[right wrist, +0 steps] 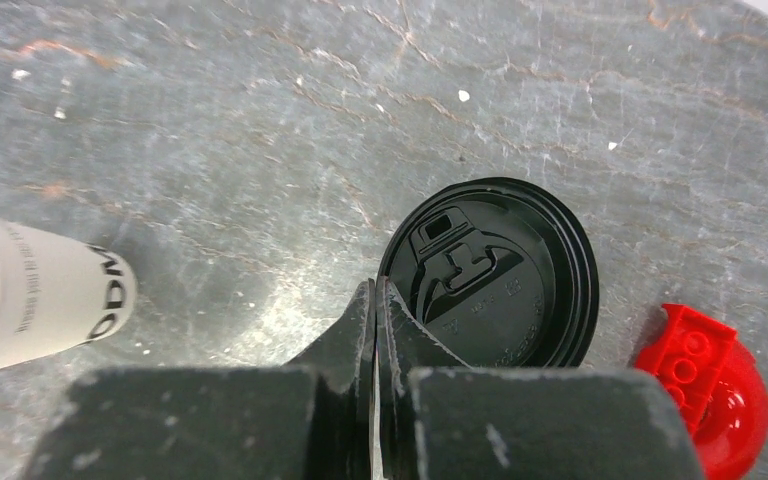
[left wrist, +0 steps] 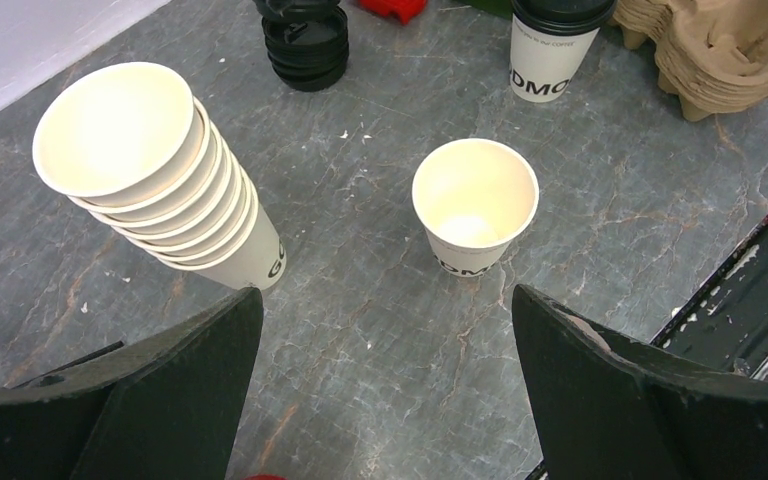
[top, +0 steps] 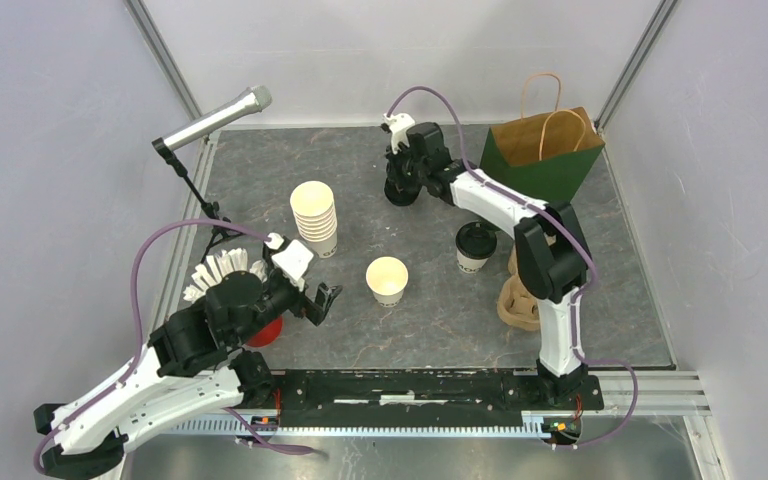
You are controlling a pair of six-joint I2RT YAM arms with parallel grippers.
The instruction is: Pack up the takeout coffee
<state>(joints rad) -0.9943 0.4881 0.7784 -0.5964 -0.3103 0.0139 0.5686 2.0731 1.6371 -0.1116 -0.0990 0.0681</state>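
Observation:
One takeout coffee cup point(top: 475, 247), cream with dark print and a black lid, stands right of centre; the left wrist view shows it point(left wrist: 550, 50) at the top. A single lidless cream cup point(top: 387, 280) point(left wrist: 475, 205) stands at mid-table. My left gripper point(top: 325, 300) point(left wrist: 385, 298) hovers open and empty to the left of this cup, over bare table. My right gripper point(top: 400, 190) point(right wrist: 375, 285) is shut at the far middle, its tips at the left rim of a stack of black lids point(right wrist: 490, 270) point(left wrist: 305, 40), with nothing seen between them.
A tall stack of lidless cream cups point(top: 315, 215) point(left wrist: 150, 170) stands left of centre. A brown-and-green paper bag point(top: 545, 150) stands at the back right, cardboard carriers point(top: 520, 300) point(left wrist: 730, 45) by the right arm. A red brick point(right wrist: 715, 385) lies by the lids. A microphone stand point(top: 210, 120) is at the back left.

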